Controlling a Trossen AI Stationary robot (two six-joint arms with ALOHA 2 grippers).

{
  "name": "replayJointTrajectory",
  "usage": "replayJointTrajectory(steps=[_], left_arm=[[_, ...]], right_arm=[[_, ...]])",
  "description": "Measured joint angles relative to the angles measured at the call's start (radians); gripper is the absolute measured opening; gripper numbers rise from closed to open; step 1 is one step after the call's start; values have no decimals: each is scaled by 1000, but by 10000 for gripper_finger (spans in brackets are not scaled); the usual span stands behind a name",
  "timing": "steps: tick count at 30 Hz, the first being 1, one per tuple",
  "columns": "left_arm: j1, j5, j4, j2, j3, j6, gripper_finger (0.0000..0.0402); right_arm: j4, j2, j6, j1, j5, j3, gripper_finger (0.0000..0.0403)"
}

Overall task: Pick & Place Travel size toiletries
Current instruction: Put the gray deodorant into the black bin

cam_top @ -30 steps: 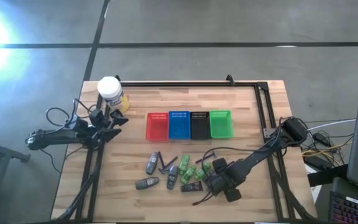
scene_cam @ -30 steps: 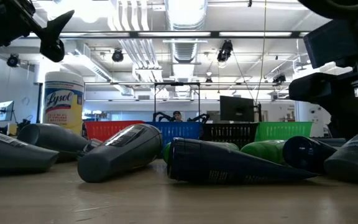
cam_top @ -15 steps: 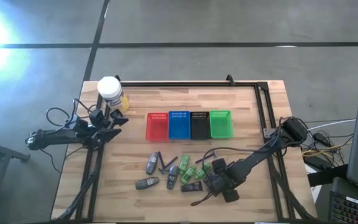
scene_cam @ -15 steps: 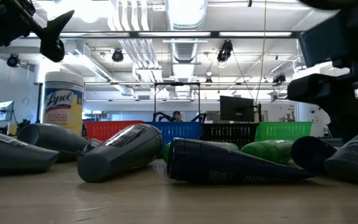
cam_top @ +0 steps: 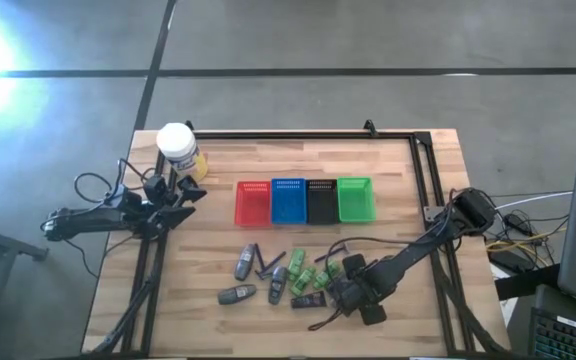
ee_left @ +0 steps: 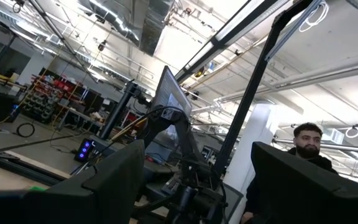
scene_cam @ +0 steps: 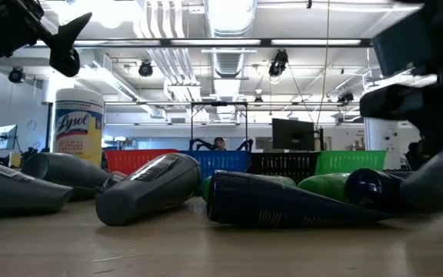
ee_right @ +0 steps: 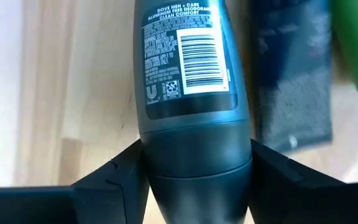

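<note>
Deodorant tube (ee_right: 191, 93) held between right gripper (ee_right: 194, 180) fingers.
Dark sachet (ee_right: 294, 93) and green packets (cam_top: 313, 275) lie just beside; left gripper (cam_top: 183, 200), spread wide, waits near Lysol jar (cam_top: 176, 145).

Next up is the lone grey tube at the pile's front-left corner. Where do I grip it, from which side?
Grip the grey tube across its middle, from straight above. It lies flat, long axis roughly left-right, bare wood along both long sides. The right pincer is at the pile's right end; the left pincer waits at the table's left edge.
</note>
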Motion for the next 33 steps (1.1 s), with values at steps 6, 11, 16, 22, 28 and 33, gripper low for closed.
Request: replayJointTrajectory(steps=[6, 11, 16, 22, 28, 33], left_arm=[[0, 0, 0, 0, 0, 0, 300], [0, 0, 0, 0, 0, 0, 300], [-1, 0, 0, 0, 0, 0, 300], [-1, 0, 0, 0, 0, 0, 300], [-1, 0, 0, 0, 0, 0, 300], [0, 0, 0, 0, 0, 0, 300]], right_arm=[[-89, -105, 235, -1, 7, 26, 194], [-118, -232, 702, -33, 85, 14, 194], [-121, -338, 1190, -102, 288, -25, 194], [-27, -380, 1348, -268, 378, -75, 200], [149, -371, 1232, -453, 277, -116, 196], [245, -360, 1143, -591, 192, -171, 196]])
